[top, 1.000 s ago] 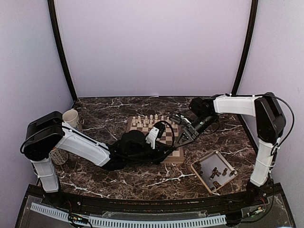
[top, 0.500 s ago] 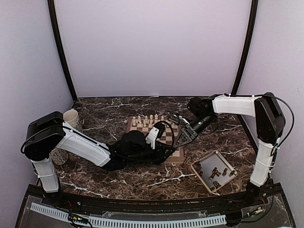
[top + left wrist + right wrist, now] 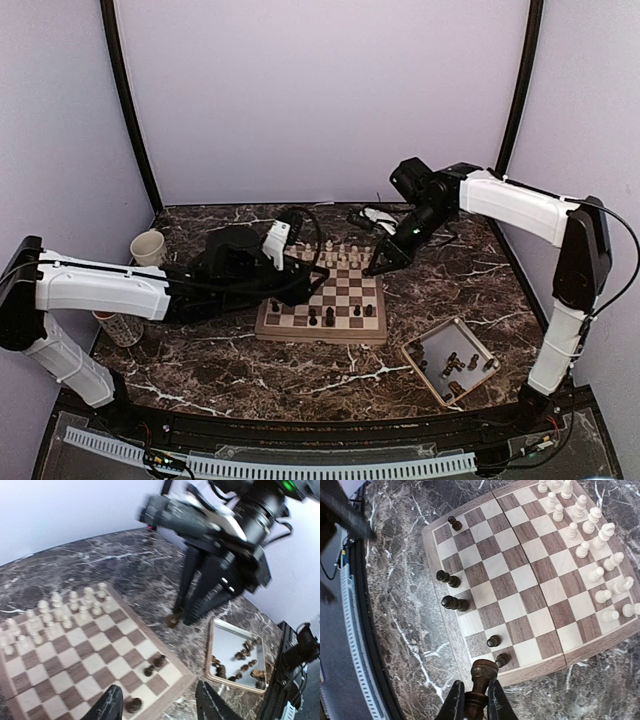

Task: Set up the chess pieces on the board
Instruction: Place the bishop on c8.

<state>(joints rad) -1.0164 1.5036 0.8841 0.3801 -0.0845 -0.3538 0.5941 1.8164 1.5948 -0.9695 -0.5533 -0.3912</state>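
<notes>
Right gripper [image 3: 474,702], closed on a dark chess piece [image 3: 482,672] off the board's [image 3: 320,335] right edge, should seat it upright, square-centred; left gripper [image 3: 160,706] gapes empty.

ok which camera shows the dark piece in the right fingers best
Right wrist: the dark piece stands close up, pinched between the fingers. Left wrist shows it small, blurred; top external, too tiny to tell.

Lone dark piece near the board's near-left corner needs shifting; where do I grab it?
I'd take the neck just under its head, coming straight down. The dark piece stands upright on the board with bare squares all round, so nothing blocks a top approach.
</notes>
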